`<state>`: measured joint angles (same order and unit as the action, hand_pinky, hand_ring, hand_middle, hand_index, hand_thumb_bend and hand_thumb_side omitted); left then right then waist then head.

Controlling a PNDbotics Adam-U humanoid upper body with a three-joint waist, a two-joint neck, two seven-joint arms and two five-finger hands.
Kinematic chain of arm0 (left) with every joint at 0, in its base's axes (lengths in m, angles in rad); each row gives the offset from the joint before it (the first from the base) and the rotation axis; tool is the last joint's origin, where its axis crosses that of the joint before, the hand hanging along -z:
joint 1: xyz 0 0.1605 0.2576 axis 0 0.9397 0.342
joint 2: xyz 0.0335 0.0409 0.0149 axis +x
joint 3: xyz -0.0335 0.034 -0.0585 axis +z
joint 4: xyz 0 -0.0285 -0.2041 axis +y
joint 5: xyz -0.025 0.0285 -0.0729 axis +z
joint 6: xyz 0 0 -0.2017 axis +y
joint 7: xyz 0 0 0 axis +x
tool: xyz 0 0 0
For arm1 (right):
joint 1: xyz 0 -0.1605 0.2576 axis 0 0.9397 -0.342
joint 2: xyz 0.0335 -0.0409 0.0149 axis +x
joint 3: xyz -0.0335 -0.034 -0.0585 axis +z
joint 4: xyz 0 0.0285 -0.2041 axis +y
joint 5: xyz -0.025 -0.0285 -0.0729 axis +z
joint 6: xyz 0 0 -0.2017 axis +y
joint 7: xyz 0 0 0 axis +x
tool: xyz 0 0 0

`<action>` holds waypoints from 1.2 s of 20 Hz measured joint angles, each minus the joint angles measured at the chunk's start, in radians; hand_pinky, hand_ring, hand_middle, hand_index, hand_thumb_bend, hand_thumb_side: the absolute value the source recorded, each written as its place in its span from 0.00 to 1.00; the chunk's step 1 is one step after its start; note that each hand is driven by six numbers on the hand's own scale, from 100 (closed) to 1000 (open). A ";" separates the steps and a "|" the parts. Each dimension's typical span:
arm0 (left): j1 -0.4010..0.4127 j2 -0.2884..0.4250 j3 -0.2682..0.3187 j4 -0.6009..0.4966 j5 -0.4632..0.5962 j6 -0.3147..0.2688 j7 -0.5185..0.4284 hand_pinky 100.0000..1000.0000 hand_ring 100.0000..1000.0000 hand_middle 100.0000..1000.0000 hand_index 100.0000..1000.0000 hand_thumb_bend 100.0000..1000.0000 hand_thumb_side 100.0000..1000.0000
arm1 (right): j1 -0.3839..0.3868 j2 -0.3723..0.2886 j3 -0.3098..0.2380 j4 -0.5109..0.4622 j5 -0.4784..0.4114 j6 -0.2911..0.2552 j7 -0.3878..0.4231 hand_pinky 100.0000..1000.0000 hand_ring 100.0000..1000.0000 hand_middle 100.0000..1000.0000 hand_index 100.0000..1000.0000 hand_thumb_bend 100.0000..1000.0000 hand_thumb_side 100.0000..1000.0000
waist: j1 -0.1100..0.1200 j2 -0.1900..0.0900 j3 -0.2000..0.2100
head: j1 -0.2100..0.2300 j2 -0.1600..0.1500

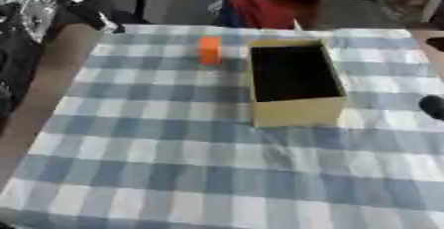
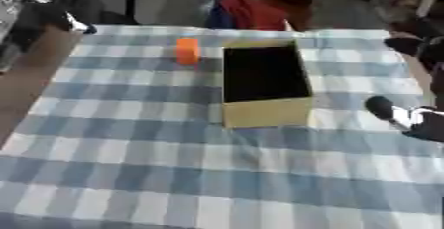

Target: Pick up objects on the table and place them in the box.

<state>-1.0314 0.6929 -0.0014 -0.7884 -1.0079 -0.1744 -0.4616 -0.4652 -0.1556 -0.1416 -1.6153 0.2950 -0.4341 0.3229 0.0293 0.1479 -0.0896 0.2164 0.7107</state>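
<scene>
1. The orange block stands upright on the checked cloth, just left of the open box.
2. The box's inside is too dark to read.
3. The right hand is cut off at the right edge; its fingers cannot be told.
4. The left hand is blurred at the far left corner, unreadable too.

Orange block just beside box — bare cloth nearer
</scene>
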 measured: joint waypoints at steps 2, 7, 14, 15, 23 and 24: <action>0.000 0.000 0.000 -0.003 0.000 -0.004 0.001 0.80 0.79 0.80 0.88 0.50 0.31 | 0.000 0.000 0.000 0.000 0.000 0.000 0.000 0.85 0.79 0.86 1.00 0.74 0.56 | 0.000 0.000 0.000 | 0.000 0.000; 0.001 0.000 -0.001 -0.012 0.001 -0.010 0.005 0.80 0.79 0.80 0.88 0.50 0.31 | 0.000 0.000 0.000 -0.002 0.000 0.002 0.002 0.85 0.79 0.86 1.00 0.74 0.56 | 0.001 0.001 0.003 | -0.004 0.000; 0.001 0.000 -0.007 -0.029 0.004 -0.017 0.011 0.80 0.78 0.80 0.88 0.47 0.31 | -0.001 0.001 0.000 -0.005 0.000 0.002 0.004 0.85 0.79 0.86 1.00 0.74 0.56 | 0.004 0.006 0.003 | -0.004 -0.001; 0.001 0.000 -0.007 -0.032 0.005 -0.018 0.012 0.79 0.78 0.79 0.88 0.47 0.30 | -0.001 0.001 0.000 -0.005 0.000 0.002 0.005 0.85 0.79 0.86 1.00 0.74 0.56 | 0.004 0.006 0.002 | -0.004 -0.002; 0.001 -0.017 -0.013 -0.045 0.007 -0.017 0.035 0.79 0.78 0.79 0.88 0.45 0.35 | -0.015 0.003 0.001 -0.009 -0.008 -0.001 0.011 0.85 0.79 0.86 1.00 0.73 0.57 | 0.013 0.033 -0.043 | 0.005 -0.018; 0.001 -0.024 -0.013 -0.046 0.008 -0.016 0.038 0.79 0.78 0.79 0.88 0.44 0.35 | -0.019 0.003 0.002 -0.012 -0.009 -0.001 0.013 0.85 0.79 0.86 1.00 0.72 0.57 | 0.017 0.040 -0.054 | 0.009 -0.020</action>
<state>-1.0303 0.6691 -0.0144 -0.8341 -0.9996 -0.1902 -0.4233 -0.4845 -0.1526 -0.1396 -1.6273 0.2857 -0.4353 0.3358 0.0458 0.1877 -0.1435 0.2257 0.6904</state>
